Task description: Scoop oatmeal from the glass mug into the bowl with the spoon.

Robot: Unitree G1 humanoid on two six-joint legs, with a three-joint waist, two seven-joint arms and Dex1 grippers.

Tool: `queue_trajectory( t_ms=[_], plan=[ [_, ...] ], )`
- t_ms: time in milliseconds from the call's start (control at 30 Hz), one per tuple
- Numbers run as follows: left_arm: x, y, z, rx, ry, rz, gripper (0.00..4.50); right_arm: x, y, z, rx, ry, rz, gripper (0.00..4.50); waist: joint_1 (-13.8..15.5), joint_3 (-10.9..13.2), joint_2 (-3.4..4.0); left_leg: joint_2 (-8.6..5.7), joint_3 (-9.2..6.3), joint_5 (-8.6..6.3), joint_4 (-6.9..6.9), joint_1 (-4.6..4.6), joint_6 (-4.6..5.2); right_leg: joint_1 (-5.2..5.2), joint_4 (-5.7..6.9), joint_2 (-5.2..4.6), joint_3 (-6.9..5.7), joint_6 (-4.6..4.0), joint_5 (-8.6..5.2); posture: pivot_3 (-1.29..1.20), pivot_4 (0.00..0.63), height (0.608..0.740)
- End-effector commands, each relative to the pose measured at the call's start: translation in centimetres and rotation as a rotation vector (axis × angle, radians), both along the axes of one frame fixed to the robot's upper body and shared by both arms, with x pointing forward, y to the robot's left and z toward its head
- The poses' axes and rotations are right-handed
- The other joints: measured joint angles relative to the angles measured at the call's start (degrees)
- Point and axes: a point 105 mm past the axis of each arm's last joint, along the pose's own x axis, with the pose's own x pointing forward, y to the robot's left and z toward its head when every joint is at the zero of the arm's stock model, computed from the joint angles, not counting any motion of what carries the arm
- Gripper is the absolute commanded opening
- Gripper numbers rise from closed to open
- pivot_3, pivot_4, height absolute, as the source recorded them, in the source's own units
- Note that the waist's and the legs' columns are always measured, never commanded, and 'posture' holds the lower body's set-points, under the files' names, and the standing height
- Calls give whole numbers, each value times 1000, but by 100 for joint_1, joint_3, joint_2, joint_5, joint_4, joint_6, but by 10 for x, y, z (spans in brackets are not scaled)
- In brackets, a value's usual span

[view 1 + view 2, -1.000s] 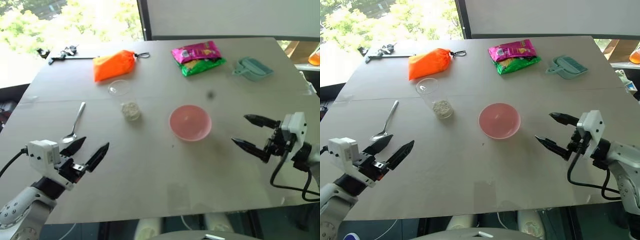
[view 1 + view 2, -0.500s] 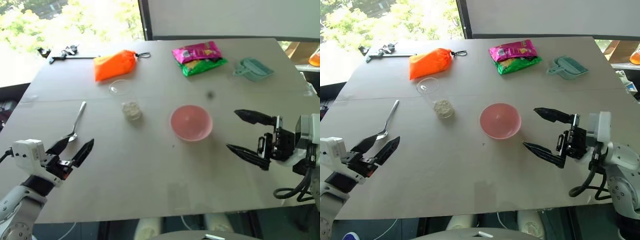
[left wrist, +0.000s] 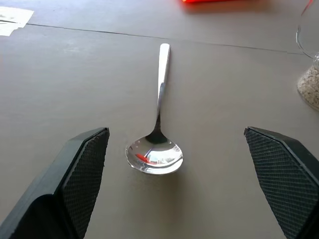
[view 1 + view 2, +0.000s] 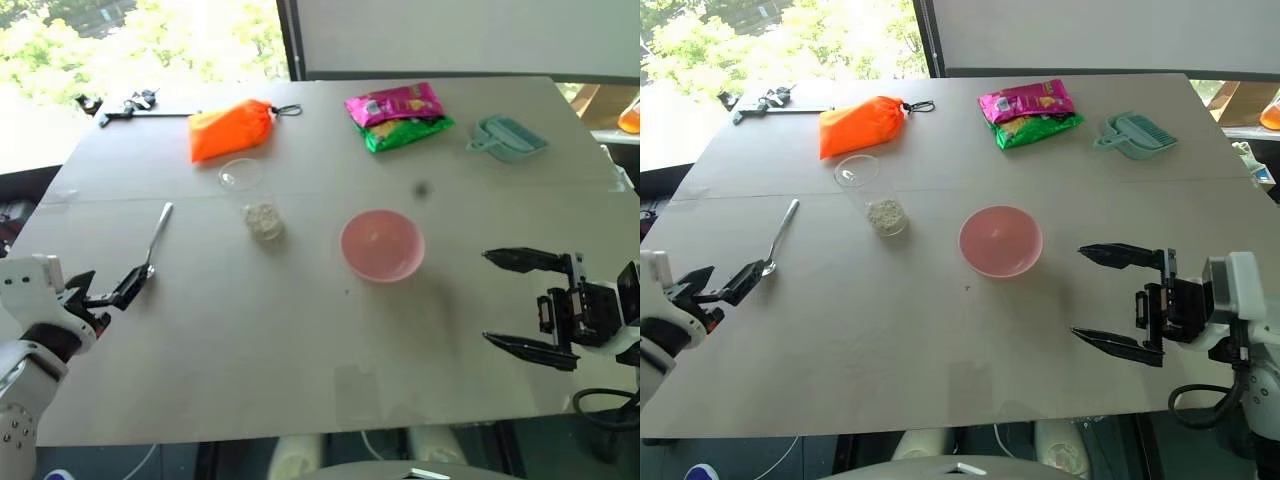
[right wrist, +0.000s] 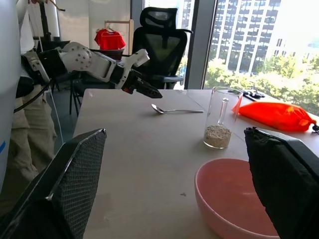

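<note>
The spoon (image 3: 160, 84) lies flat on the table at the left, its head toward me. My left gripper (image 4: 104, 288) stands open and low, and the spoon's head (image 3: 154, 155) lies below and beyond the fingertips, untouched. The glass mug (image 4: 256, 200) stands right of the spoon with oatmeal (image 4: 263, 219) at its bottom. Further right sits the pink bowl (image 4: 381, 245), with nothing in it. My right gripper (image 4: 487, 297) hovers open to the right of the bowl, pointing left toward it, one finger above the other.
At the back of the table lie an orange pouch (image 4: 230, 131), pink and green snack packets (image 4: 398, 115), a teal scoop-shaped container (image 4: 506, 137) and a black tool (image 4: 124, 105). An office chair (image 5: 162, 47) stands beyond the table's left edge.
My left gripper has swung left and forward to line up behind the spoon's head. The right gripper has drawn back from the bowl and turned to point left.
</note>
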Motion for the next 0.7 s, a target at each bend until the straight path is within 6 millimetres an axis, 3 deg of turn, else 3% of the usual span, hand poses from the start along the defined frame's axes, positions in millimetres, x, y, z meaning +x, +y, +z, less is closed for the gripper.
queue_trajectory(
  t_ms=[33, 233, 367, 600, 700],
  plan=[
    [11, 20, 12, 79, 173, 124, 4473, -4, 2, 2, -16, -39, 8, 4479, 20, 2, -4, -1, -4, 0, 1, -1, 1, -1, 3, 2, -3, 0, 0, 0, 150, 740],
    [46, 23, 27, 26, 324, 139, 4473, -1, 3, 1, -20, -45, 1, 4479, -43, 9, 2, -13, -10, 13, 8, 3, -16, -11, 42, 1, -2, 0, -1, 0, 150, 740],
    [65, 16, 14, -14, 382, 103, 4473, 1, 2, 1, -21, -49, -11, 4479, -61, 9, 2, -11, -4, 20, 11, 1, -26, -28, 63, 3, 1, -1, -1, 0, 150, 740],
    [79, 35, -1, 4, 421, 190, 4473, -1, 4, 3, -24, -34, -25, 4479, -65, 10, 0, -10, -5, 23, 25, -13, -31, -40, 69, 2, 0, -1, -1, 0, 150, 740],
    [88, 34, -9, -9, 412, 172, 4473, 0, 5, 4, -20, -36, -35, 4479, -39, 10, -1, -12, -4, 23, 37, -14, -30, -38, 73, 1, 0, -1, -1, 0, 150, 740]
  ],
)
